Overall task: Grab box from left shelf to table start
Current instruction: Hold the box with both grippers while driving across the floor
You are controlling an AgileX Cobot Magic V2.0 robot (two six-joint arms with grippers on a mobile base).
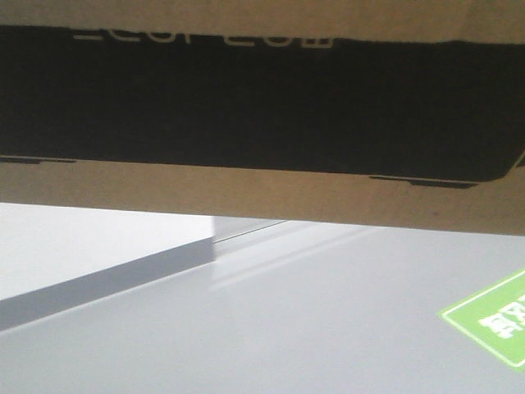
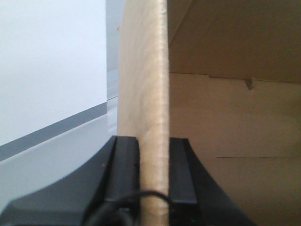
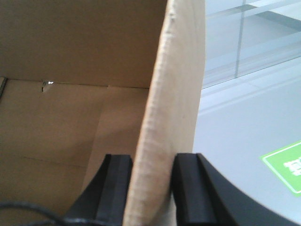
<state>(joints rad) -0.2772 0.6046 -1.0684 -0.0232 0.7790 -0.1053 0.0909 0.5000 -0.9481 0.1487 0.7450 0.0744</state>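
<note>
The box (image 1: 262,107) appears to be held up over the floor, with the left claw (image 2: 154,146) and right claw (image 3: 153,162) each clamped on a side wall. This looks like the carrying step. Next, I judge, comes more carrying, with the box still clamped and held up.

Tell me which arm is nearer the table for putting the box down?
Left, probably. Both grippers clamp the box, but the table lies beside the left gripper; beside the right gripper is a green sticker.
</note>
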